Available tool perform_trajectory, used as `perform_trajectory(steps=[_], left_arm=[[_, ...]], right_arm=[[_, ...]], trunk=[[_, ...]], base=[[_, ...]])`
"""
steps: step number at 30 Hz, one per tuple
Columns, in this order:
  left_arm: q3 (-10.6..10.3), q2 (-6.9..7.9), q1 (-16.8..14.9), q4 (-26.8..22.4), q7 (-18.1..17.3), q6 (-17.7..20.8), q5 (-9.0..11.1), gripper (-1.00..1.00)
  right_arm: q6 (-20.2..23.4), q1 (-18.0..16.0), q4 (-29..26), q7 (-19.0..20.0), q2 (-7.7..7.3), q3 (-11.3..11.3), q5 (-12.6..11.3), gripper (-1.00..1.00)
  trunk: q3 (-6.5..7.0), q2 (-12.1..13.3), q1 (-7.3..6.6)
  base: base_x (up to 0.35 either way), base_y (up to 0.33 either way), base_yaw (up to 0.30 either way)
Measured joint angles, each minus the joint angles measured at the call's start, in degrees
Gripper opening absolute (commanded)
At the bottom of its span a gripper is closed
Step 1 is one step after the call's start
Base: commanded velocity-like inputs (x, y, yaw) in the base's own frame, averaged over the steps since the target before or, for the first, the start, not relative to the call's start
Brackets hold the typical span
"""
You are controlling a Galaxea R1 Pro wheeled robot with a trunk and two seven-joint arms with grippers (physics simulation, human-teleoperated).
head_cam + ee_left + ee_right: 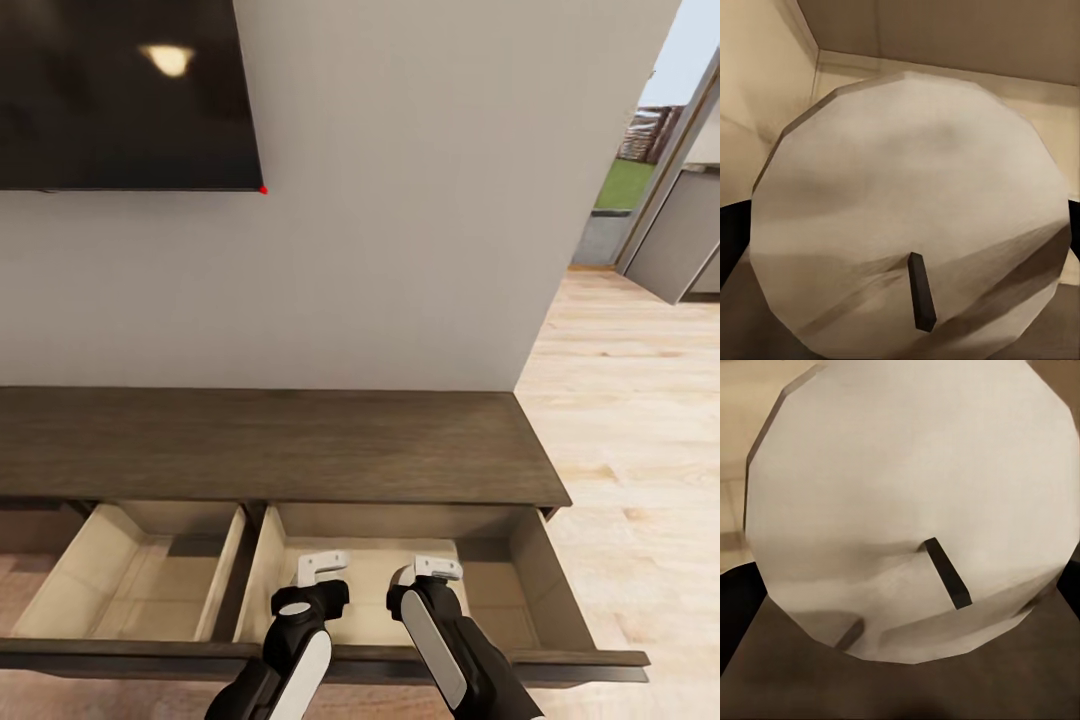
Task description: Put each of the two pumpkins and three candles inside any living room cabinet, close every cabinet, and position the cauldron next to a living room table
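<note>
cabinet (280, 445): 1 | open drawers (150, 580): 2 | candles (907, 217): 2 | wall screen (120, 90): 1

1. Long, low dark wood cabinet (270, 445) sits against a pale wall, with a dark TV screen (120, 90) mounted above it at the upper left.
2. Two drawers are pulled out side by side, left drawer (130, 585) and right drawer (520, 585), both beige inside.
3. Left gripper (322, 566) and right gripper (432, 569) both hang over the right drawer, close together. Can't tell how the jaws stand.
4. Light wood floor (630, 440) runs off to the right toward a doorway.
</note>
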Motion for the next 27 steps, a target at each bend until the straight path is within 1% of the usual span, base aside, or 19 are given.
perform_trajectory(steps=[1, 14, 16, 18, 20, 27], left_arm=[[-0.03, 0.00, 0.00, 0.00, 0.00, -0.07, 0.01, -1.00], [-0.26, 0.00, 0.00, -0.09, -0.06, -0.23, -0.09, -1.00], [-0.63, 0.00, 0.00, -0.04, -0.07, -0.24, 0.04, -1.00], [-0.98, 0.00, 0.00, 0.05, -0.09, -0.22, 0.07, -1.00], [-1.13, 0.00, 0.00, 0.08, -0.09, -0.19, -0.04, -1.00], [-1.31, 0.00, 0.00, -0.06, 0.07, -0.33, -0.10, -1.00]], right_arm=[[0.01, 0.00, 0.00, 0.00, 0.00, 0.01, 0.01, -1.00], [-0.01, 0.00, -0.01, 0.01, 0.00, 0.03, 0.04, -1.00], [-0.04, 0.00, -0.01, 0.15, 0.00, 0.13, -0.01, -1.00], [-0.23, 0.00, 0.00, 1.04, 0.00, 0.70, -0.29, -1.00], [-0.15, -0.01, 0.00, 1.90, 0.00, 1.26, -0.08, -1.00], [-0.09, -0.01, -0.01, 2.37, 0.00, 1.59, 0.05, -1.00]], trunk=[[-0.18, -0.40, 0.22], [-0.18, -0.42, 0.22], [-0.18, -0.42, 0.22], [-0.18, -0.42, 0.21], [-0.18, -0.42, 0.21], [-0.18, -0.42, 0.22]], base=[[0.000, 0.000, 0.000], [0.021, 0.000, 0.000], [0.048, 0.000, 0.000], [0.187, 0.000, 0.000], [0.112, 0.000, 0.000], [0.016, 0.000, 0.000]])
